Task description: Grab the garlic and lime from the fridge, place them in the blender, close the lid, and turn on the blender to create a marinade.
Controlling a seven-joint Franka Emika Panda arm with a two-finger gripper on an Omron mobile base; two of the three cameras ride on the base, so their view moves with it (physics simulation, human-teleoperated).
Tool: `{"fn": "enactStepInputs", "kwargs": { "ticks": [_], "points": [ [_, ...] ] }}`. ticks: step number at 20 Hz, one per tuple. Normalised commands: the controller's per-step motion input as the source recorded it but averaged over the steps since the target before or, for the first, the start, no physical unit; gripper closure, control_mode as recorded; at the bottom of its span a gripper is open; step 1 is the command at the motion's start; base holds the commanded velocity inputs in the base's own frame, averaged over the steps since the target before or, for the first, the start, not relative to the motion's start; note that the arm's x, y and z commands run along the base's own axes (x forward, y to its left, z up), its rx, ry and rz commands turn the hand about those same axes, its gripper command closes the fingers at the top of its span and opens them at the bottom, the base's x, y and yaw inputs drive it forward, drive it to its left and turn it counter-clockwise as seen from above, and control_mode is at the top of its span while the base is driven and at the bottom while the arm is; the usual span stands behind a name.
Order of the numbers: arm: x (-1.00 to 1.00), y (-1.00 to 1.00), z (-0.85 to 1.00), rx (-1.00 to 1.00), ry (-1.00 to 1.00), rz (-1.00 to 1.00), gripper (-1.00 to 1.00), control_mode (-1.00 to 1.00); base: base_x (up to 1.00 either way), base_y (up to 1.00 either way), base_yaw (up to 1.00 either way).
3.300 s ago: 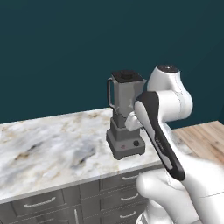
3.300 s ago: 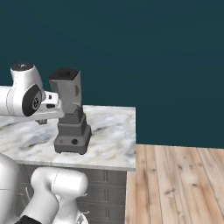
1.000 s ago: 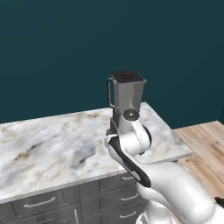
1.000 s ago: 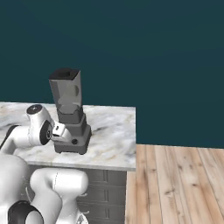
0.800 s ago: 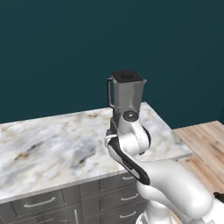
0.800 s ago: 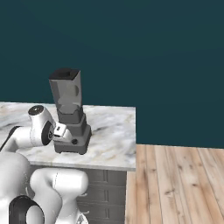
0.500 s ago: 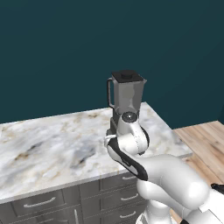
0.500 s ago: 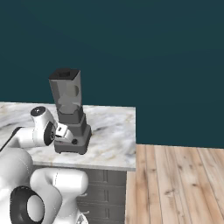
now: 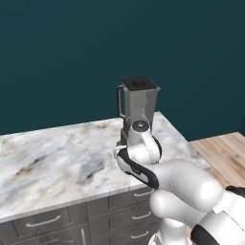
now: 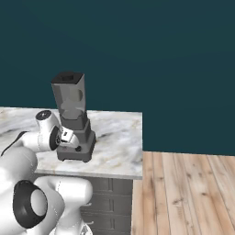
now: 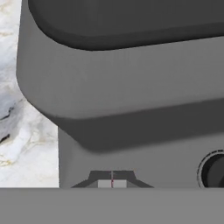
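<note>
The blender [image 9: 140, 104] stands on the marble counter [image 9: 57, 158] with the black lid [image 9: 139, 83] seated on its smoky jar. From the right, the blender [image 10: 72, 108] and lid [image 10: 68, 77] show the same. My gripper [image 10: 75, 143] is low, pressed against the front of the dark base [image 10: 85, 146]. Close up, the gripper [image 11: 112, 181] looks shut, its tips together against the base [image 11: 131, 105], with the round knob [image 11: 214, 171] off to the right. A faint pale round shape shows through the jar; I cannot tell what it is. The lime, garlic and fridge are out of view.
The counter's right end [image 10: 137, 137] drops to a wooden floor [image 10: 188, 193]. Grey drawers [image 9: 43, 222] run under the counter. A dark teal wall stands behind. My own elbow [image 9: 186, 191] bulks in front of the counter edge.
Since 3.3 s ago the hand has come down from beside the jar to the blender's base. Over the last second it has crept slightly closer while the elbow swung nearer the cameras.
</note>
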Motion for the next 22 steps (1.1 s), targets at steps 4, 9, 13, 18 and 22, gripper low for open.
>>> {"fn": "enactStepInputs", "kwargs": {
  "ticks": [4,9,13,18,22],
  "points": [
    [0.05,-0.04,-0.13,0.0,0.11,0.0,1.0,-1.0,0.0,0.0,0.0],
    [0.0,0.0,-0.1,0.0,0.15,0.0,1.0,-1.0,0.0,0.0,0.0],
    [-0.1,-0.08,-0.15,0.0,0.03,0.0,1.0,-1.0,0.0,0.0,0.0],
    [-0.05,-0.01,0.0,0.0,0.0,0.0,1.0,-1.0,0.0,0.0,0.0],
    [0.0,0.0,0.0,0.0,0.0,0.0,1.0,-1.0,0.0,0.0,0.0]
  ]
}}
